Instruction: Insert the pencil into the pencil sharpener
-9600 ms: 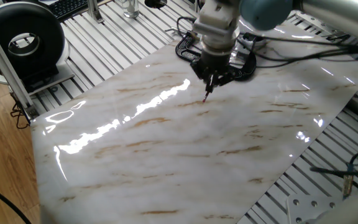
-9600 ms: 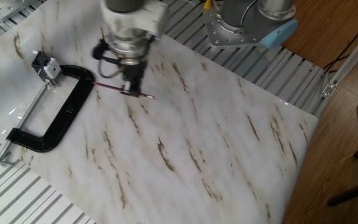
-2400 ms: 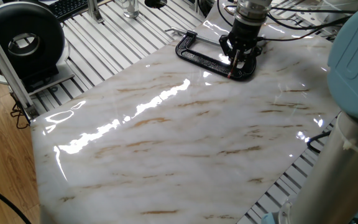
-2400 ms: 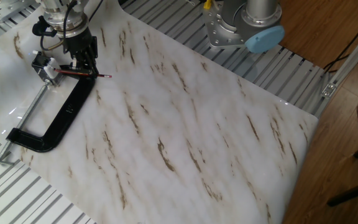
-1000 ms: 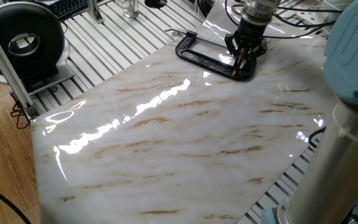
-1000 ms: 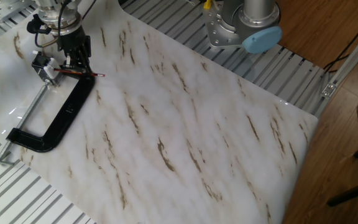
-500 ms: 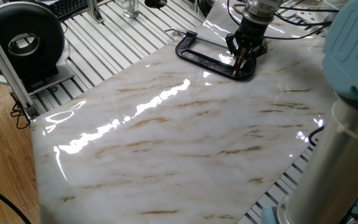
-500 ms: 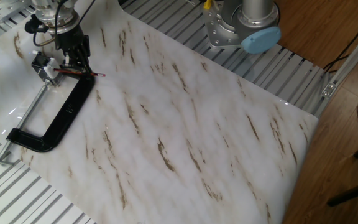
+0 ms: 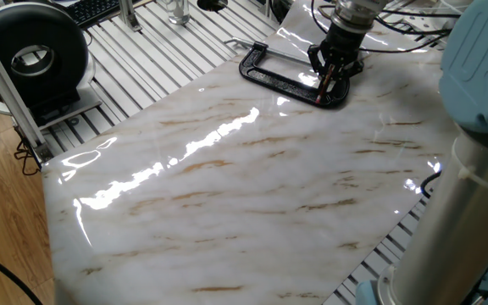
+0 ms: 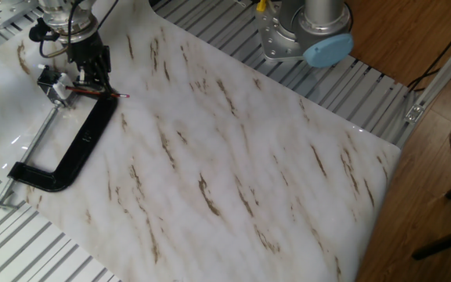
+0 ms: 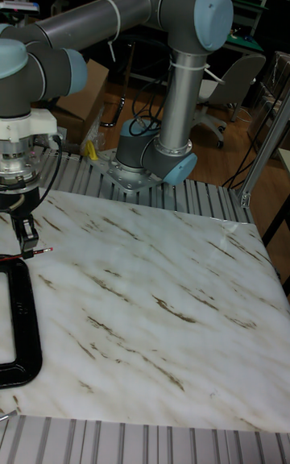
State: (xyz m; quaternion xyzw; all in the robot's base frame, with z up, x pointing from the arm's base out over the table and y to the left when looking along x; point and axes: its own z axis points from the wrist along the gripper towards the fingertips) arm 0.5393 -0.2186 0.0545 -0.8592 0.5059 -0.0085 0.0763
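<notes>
The dark red pencil lies nearly level, and my gripper is shut on it near its middle. One end of the pencil points at the small silver and black pencil sharpener, which is held in the jaw of a black C-clamp; the pencil's end sits right at the sharpener. The other end sticks out to the right. In one fixed view the gripper stands over the clamp with the pencil sloping down, and the sharpener is hidden. The tall view shows the gripper, pencil and clamp.
A marble-patterned sheet covers the slotted aluminium table. The arm's base is bolted at the sheet's far edge. A black round device and a glass stand off the sheet at the left and back.
My gripper has moved a long way toward the sharpener with the pencil still in it. The clamp and sharpener have stayed put.
</notes>
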